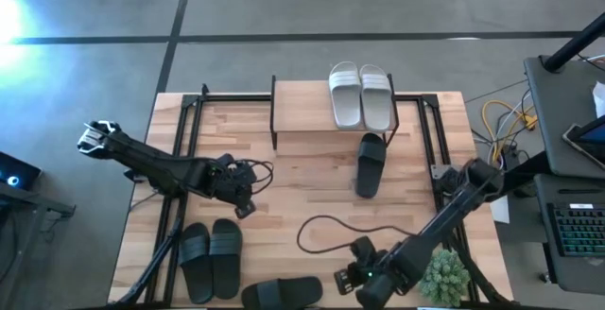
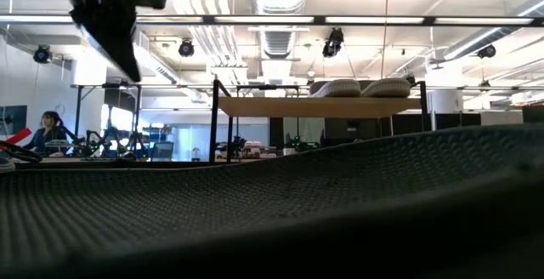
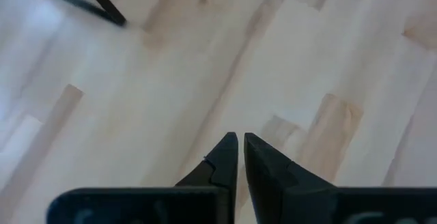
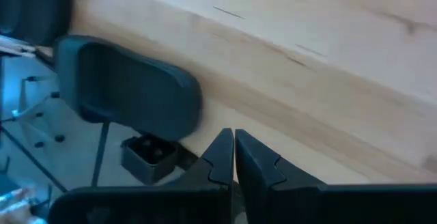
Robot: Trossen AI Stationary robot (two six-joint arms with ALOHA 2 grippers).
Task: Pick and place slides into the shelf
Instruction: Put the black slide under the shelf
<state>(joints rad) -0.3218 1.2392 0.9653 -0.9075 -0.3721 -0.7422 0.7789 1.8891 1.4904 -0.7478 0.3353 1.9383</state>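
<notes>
Both my grippers are clenched on nothing: the left gripper (image 3: pixel 239 149) hovers over bare tabletop (image 1: pixel 302 173) left of centre; the right gripper (image 4: pixel 233 145) sits near the front edge. Two white slides (image 1: pixel 361 95) already lie on the shelf (image 1: pixel 301 107). I judge the matte black pair (image 1: pixel 211 258) at near left comes next; I should open wide, descend squarely, and pinch one broad, soft strap.

Your left gripper (image 1: pixel 248 208) hangs empty over the table's left middle, fingers together; your right gripper (image 1: pixel 342 282) sits empty, pinched closed, at the near edge.
</notes>
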